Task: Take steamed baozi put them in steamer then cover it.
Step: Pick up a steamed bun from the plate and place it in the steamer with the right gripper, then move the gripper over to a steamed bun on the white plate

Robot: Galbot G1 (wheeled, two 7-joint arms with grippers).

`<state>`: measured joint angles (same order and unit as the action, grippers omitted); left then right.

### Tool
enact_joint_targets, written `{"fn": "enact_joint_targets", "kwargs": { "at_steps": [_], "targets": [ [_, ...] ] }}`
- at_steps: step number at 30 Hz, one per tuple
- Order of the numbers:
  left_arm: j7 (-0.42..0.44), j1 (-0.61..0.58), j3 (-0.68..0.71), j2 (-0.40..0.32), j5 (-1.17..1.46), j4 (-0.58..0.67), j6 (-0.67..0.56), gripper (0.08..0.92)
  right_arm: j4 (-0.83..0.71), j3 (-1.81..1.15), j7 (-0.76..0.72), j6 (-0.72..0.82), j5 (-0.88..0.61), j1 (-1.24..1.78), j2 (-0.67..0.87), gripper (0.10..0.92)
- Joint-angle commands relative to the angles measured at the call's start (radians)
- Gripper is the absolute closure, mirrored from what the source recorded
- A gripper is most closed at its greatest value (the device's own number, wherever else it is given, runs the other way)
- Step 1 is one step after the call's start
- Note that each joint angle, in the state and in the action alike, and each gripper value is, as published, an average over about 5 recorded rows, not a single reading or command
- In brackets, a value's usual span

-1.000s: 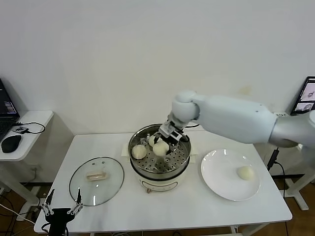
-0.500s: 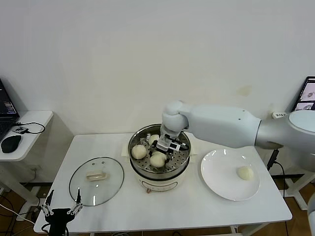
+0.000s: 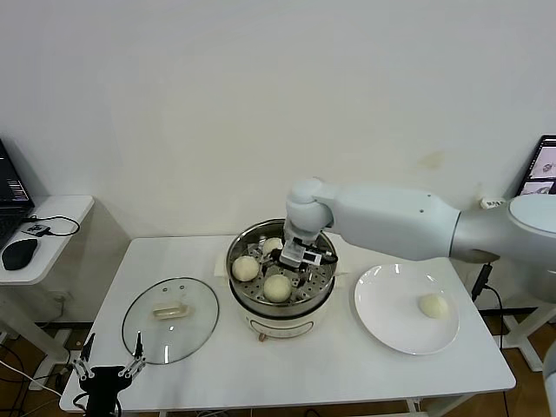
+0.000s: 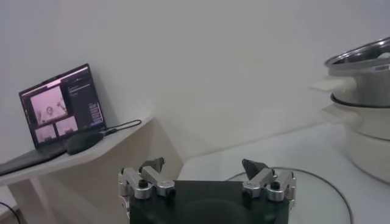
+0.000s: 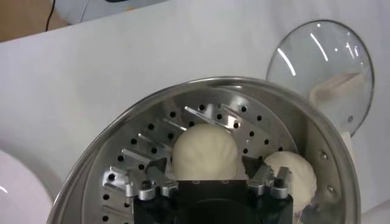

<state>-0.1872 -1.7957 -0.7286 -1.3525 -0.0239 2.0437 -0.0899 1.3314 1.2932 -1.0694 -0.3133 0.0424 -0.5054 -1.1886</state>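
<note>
The steamer (image 3: 261, 314) stands mid-table, its tray (image 5: 131, 152) holding three baozi: one at the front (image 3: 277, 287), one on the left (image 3: 246, 268), and one at the back (image 3: 272, 246) half hidden by my right arm. My right gripper (image 3: 291, 265) hangs open just above the front baozi (image 5: 204, 151), fingers apart on either side without touching it. A second baozi (image 5: 294, 173) lies beside it. Another baozi (image 3: 433, 305) sits on the white plate (image 3: 387, 308). The glass cover (image 3: 170, 317) lies flat left of the steamer. My left gripper (image 3: 109, 372) is parked open above the table's front-left corner.
A side table with a mouse (image 3: 19, 254) and a laptop (image 4: 61, 106) stands to the left. A screen (image 3: 543, 169) sits at the far right. The steamer (image 4: 365, 109) and the cover's rim (image 4: 332, 190) show from the left wrist.
My right gripper carried a baozi down to the steamer's front, then opened and let it go onto the tray. The left arm has not moved.
</note>
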Motion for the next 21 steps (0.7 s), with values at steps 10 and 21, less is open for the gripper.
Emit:
{"fn": "enact_joint_targets", "kwargs": {
  "at_steps": [10, 21],
  "targets": [
    [0.008, 0.014, 0.002, 0.02, 0.003, 0.004, 0.007, 0.177, 0.154, -0.134, -0.017, 0.467, -0.153, -0.085, 0.399, 0.203],
    [0.01, 0.032, 0.03, 0.036, -0.005, -0.011, 0.009, 0.177, 0.291, -0.179, -0.005, 0.535, -0.049, 0.061, 0.781, 0.203]
  ]
}}
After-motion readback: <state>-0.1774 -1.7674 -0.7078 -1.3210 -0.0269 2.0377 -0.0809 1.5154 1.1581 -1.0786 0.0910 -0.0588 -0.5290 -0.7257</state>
